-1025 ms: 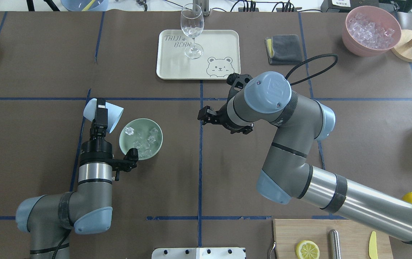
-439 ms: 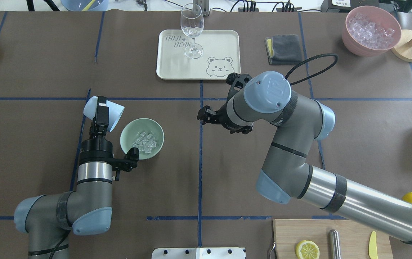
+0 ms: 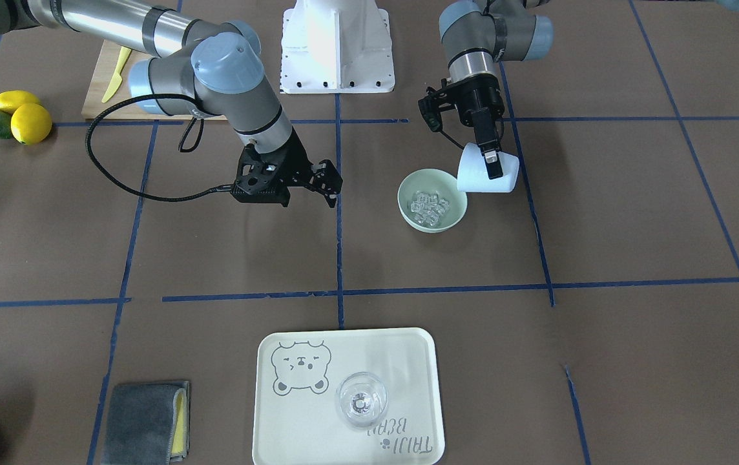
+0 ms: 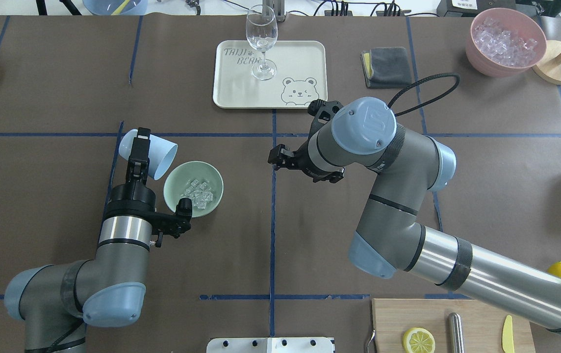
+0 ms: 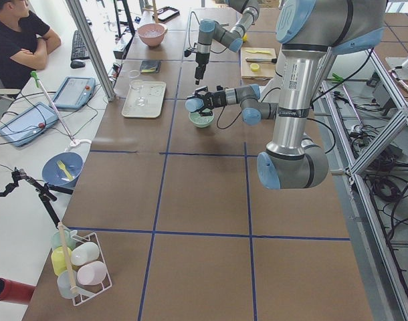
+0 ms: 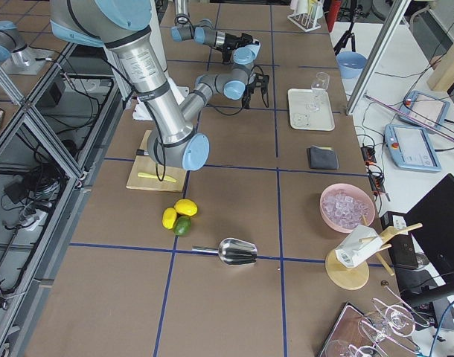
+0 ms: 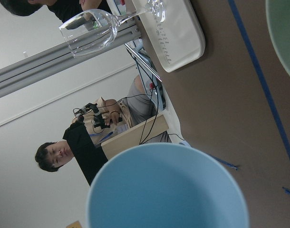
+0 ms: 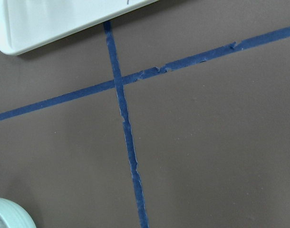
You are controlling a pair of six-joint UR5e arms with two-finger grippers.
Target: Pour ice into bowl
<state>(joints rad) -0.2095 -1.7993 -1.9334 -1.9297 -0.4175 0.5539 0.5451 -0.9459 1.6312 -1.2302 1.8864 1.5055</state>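
Clear ice [image 4: 197, 192] in the bowl [image 4: 215, 173]
The left gripper [image 4: 140, 143] clamps the tipped blue cup [image 4: 161, 158] just beside the bowl's rim (mouth towards it); right gripper [image 4: 279, 158] hovers well apart, jaw gap unclear

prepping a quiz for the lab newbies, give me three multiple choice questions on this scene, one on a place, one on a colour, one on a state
1. The cup in the left gripper is: A upright, B tipped on its side, C upside down.
2. The bowl beside that cup is: A mint green, B pink, C white.
3. The wine glass stands: A in the bowl, B in the left gripper, C on the tray.
Answers: 1 B, its mouth points sideways toward the bowl; 2 A, pale green walls surround the ice; 3 C, its foot rests on the tray by the lettering.
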